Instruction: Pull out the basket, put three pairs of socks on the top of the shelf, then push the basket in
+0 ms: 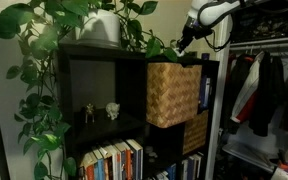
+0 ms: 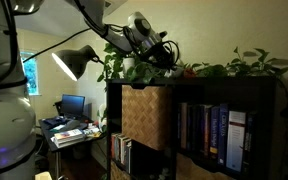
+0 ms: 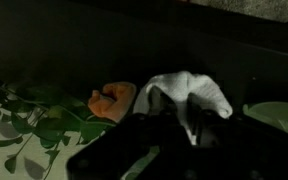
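Note:
The tan wicker basket (image 1: 172, 92) (image 2: 144, 115) sticks partway out of an upper cubby of the black shelf (image 1: 94, 50) (image 2: 224, 84). My gripper (image 1: 184, 42) (image 2: 172, 55) hovers low over the shelf's top, above the basket. In the wrist view the gripper (image 3: 187, 116) is starting to open around a white pair of socks (image 3: 189, 88), whose fabric shows between the dark fingers and rests on the black shelf top (image 3: 84, 50). An orange pair of socks (image 3: 112, 100) lies on the shelf top just to its left. The inside of the basket is hidden.
A leafy potted plant (image 1: 104, 25) (image 3: 44, 125) spreads over the shelf top close to the socks. A darker woven basket (image 1: 194, 130) sits in the cubby below, with books (image 1: 109, 160) (image 2: 214, 130) in others. A clothes rack (image 1: 264, 90) stands beside the shelf, a desk lamp (image 2: 74, 62) behind it.

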